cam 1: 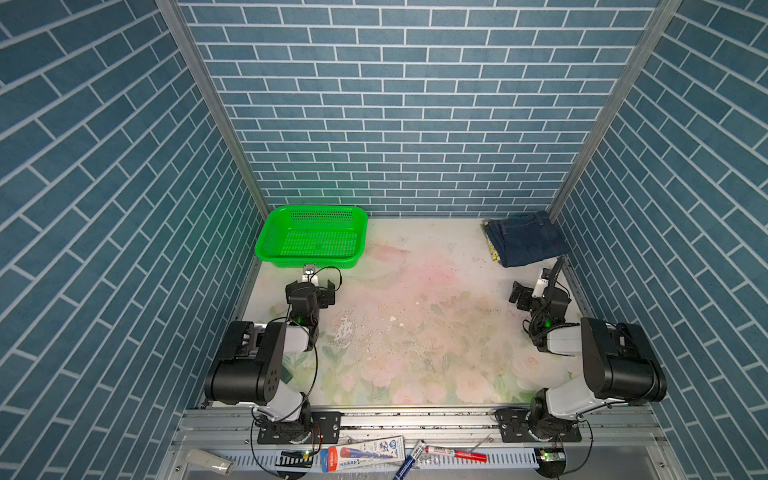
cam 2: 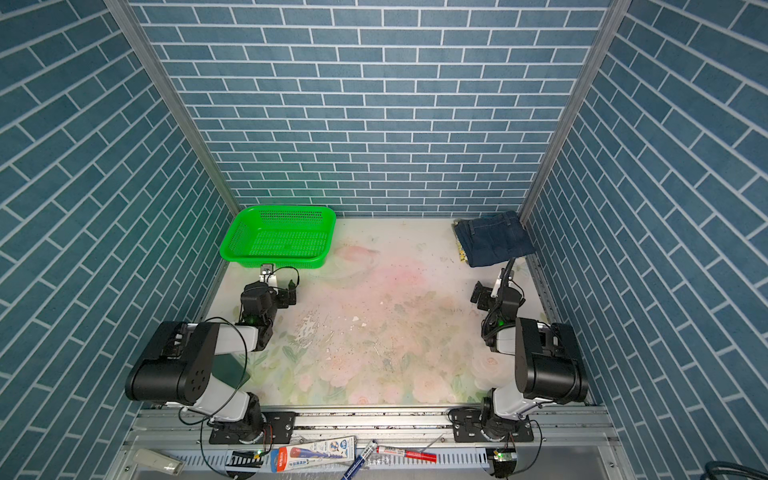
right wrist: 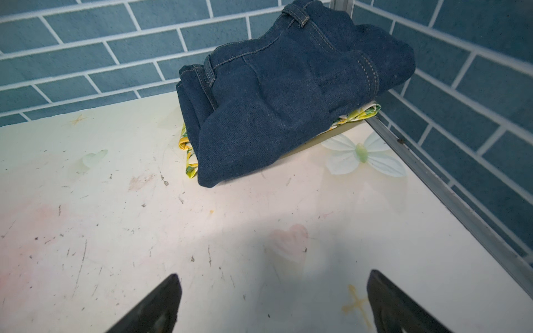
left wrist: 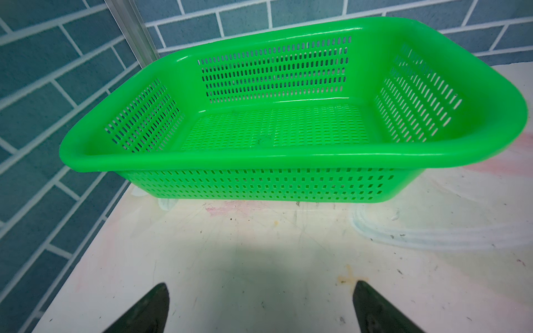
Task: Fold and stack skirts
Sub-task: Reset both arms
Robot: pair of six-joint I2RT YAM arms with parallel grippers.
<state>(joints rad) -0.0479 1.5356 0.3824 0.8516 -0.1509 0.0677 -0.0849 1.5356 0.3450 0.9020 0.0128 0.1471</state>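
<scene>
1. A folded dark navy denim skirt (right wrist: 288, 95) (cam 1: 525, 239) lies on top of a pile in the far right corner of the table, close against both walls.
2. Directly under it is a cream skirt with yellow lemon and green leaf print (right wrist: 357, 115). Only its edges show, peeking out along two sides of the denim.
3. Below that, a thin plain olive-khaki layer (right wrist: 323, 139) shows as a flat strip touching the table; little of it can be seen.
4. The right gripper (right wrist: 274, 275) hovers above the table near the pile but apart from it. Its jaws are spread wide, with nothing between them.
5. The left gripper (left wrist: 260, 285) hangs over the table on the other side, just in front of a bright green perforated plastic basket (left wrist: 259, 157). Its jaws are also spread wide and hold nothing.
6. The basket sits in the far left corner and contains nothing.
7. The pale floral-printed tabletop (cam 1: 415, 332) is scuffed and speckled, and blue brick-pattern walls (cam 1: 415, 104) enclose it on three sides.
8. A red marker (cam 1: 457, 453) and a blue pen (cam 1: 409, 459) lie on the front rail.
</scene>
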